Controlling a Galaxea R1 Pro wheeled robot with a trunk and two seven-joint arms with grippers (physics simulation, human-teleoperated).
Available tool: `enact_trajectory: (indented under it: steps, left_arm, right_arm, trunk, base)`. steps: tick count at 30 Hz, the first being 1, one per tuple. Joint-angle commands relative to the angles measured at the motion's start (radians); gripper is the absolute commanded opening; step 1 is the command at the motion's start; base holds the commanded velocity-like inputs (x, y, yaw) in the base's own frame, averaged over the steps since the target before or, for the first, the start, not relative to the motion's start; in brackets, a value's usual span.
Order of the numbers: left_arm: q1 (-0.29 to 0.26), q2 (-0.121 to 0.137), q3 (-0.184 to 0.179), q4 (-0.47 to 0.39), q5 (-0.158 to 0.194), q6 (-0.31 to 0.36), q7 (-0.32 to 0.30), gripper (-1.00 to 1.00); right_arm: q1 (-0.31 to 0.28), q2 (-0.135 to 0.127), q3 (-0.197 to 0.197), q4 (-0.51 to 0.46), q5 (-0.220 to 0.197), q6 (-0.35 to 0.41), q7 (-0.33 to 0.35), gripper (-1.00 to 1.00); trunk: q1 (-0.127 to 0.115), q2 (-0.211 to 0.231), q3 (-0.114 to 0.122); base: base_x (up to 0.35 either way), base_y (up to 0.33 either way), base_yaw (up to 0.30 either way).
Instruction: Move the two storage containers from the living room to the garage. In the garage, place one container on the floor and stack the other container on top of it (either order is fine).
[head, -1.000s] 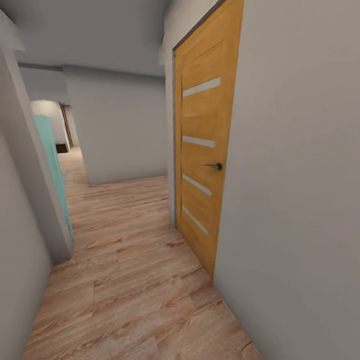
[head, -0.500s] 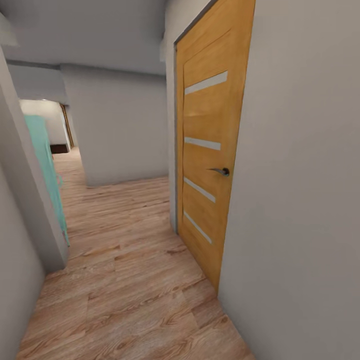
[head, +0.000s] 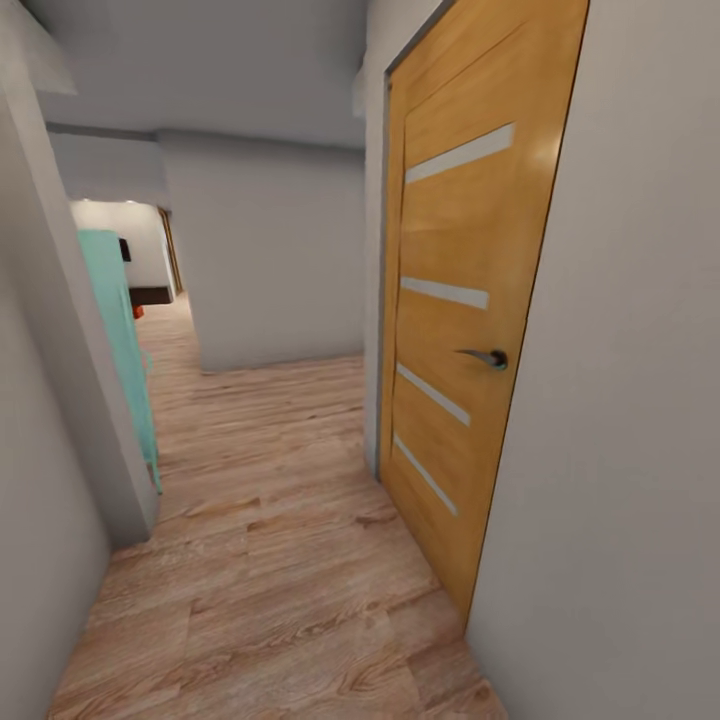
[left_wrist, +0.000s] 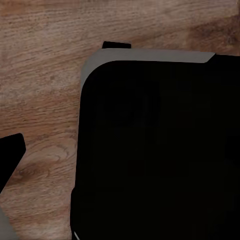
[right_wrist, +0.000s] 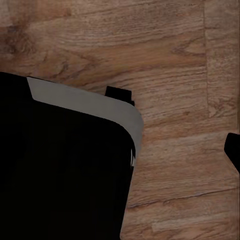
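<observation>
Black robot base (left_wrist: 160, 150) with rounded grey edge.

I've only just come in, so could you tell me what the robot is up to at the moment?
It is travelling, not handling anything. The head view shows a hallway with a wood plank floor, a closed wooden door with a lever handle at right, and a turquoise panel at left. Both wrist views look down at the planks past the robot's dark base.

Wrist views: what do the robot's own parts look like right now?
Left wrist: a matte black rounded-corner body with a grey rim, plus a black wedge, possibly a finger. Right wrist: same black body, grey rim.
</observation>
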Motion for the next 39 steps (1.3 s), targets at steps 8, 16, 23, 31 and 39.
enact_trajectory:
  steps: [8, 16, 23, 31, 39]
  left_arm:
    - [0.0, 0.0, 0.0, 0.0, 0.01, -0.002, 0.0, 1.0]
    - [0.0, 0.0, 0.0, -0.001, 0.01, -0.002, 0.0, 1.0]
    - [0.0, 0.0, 0.0, 0.0, 0.01, -0.002, 0.0, 1.0]
    - [0.0, 0.0, 0.0, 0.0, 0.01, -0.002, 0.0, 1.0]
    - [0.0, 0.0, 0.0, 0.0, 0.01, -0.002, 0.0, 1.0]
  right_arm:
    - [-0.001, 0.0, 0.006, 0.003, -0.011, -0.006, 0.006, 1.0]
    - [-0.001, -0.002, 0.006, 0.003, -0.011, -0.006, 0.007, 1.0]
    - [-0.001, -0.001, 0.006, 0.003, -0.011, -0.006, 0.008, 1.0]
    - [-0.001, 0.0, 0.006, 0.003, -0.012, -0.006, 0.007, 1.0]
    - [-0.001, -0.001, 0.006, 0.003, -0.012, -0.006, 0.008, 1.0]
  trunk:
    - [0.001, 0.0, -0.001]
    - [0.001, 0.0, -0.001]
    - [0.001, 0.0, -0.001]
    - [0.001, 0.0, -0.001]
    - [0.001, 0.0, -0.001]
  base:
    - [0.307, 0.0, 0.281]
    - [0.306, 0.0, 0.253]
    - [0.306, 0.0, 0.042]
    - [0.306, 0.0, 0.108]
    - [0.307, 0.0, 0.259]
